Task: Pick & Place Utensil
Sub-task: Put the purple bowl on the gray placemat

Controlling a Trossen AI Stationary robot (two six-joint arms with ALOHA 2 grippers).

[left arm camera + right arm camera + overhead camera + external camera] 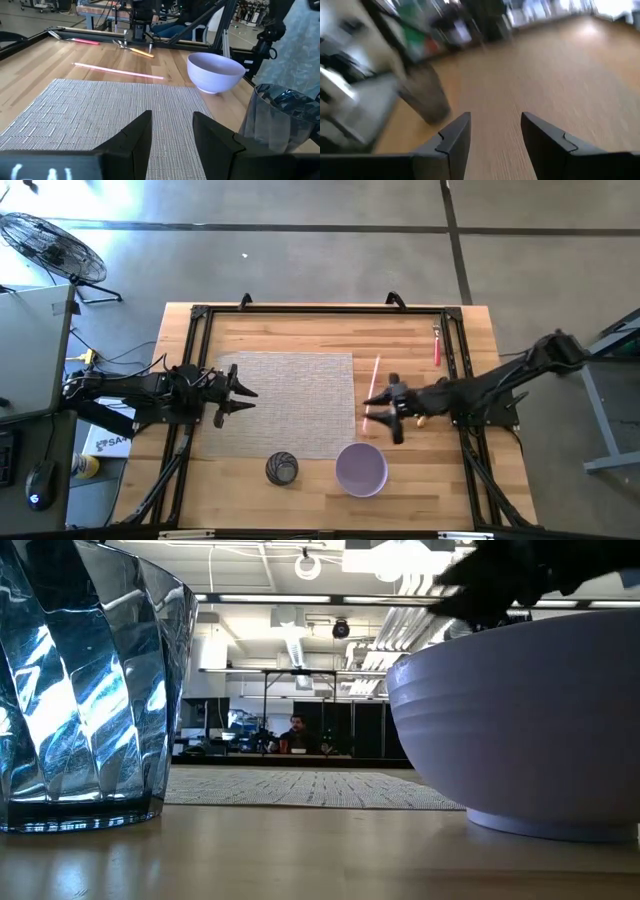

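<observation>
Your utensil waits on the tabletop, ungrasped.

The pink utensil [374, 383] lies beside the woven mat [290, 402]; your right pincer [378, 411] hovers over it, fingers apart, empty. Left pincer [243, 398] gapes over the mat. Bowl [361, 469] and glass [282, 468] sit near the wooden tabletop's [420, 340] front edge.

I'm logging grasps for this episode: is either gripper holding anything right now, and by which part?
Nothing is held. The right gripper is open with only the woven mat showing between its fingers; the left gripper is open over the woven mat.
</observation>
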